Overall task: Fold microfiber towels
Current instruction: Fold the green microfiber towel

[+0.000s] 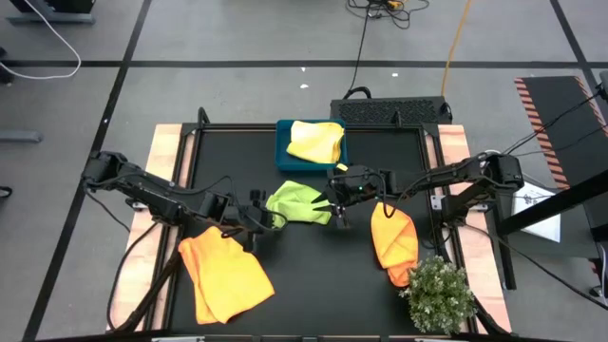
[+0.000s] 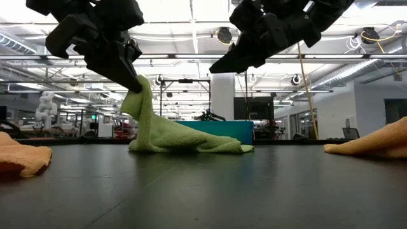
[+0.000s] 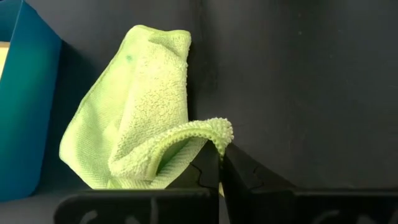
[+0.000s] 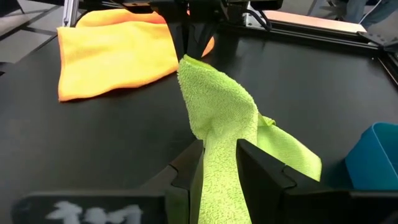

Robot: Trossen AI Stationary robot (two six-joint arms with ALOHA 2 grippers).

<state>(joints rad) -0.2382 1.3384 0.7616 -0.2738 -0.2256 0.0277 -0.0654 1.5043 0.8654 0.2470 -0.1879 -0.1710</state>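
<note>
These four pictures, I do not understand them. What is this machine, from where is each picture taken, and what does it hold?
It is a robot with two dark arms at a black table. Each arm ends in a two-finger gripper. One picture looks straight down from above, one looks level across the tabletop, and the other two come from small cameras on the arms' wrists.

On the table lie two orange towels, one near the left arm and one near the right. A pale yellow towel lies in a teal tray at the far side. A small green plant stands at the near right corner.

In the middle is a lime green towel. The left gripper is shut on one edge and lifts it. The right gripper is open and empty, in the air above the towel.
</note>
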